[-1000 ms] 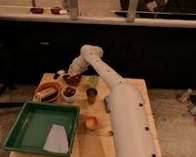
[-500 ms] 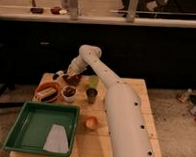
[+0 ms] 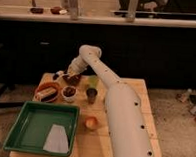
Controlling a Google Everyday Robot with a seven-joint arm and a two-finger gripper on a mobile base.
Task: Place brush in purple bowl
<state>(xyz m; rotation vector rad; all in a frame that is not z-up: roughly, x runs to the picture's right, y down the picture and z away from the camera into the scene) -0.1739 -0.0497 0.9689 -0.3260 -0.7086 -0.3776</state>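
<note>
From where I'm standing the gripper (image 3: 70, 73) hovers right over the purple bowl (image 3: 72, 79) at the surface's (image 3: 136, 90) far edge, can't tell its state or spot the brush, so a sloppy drop might miss.
</note>
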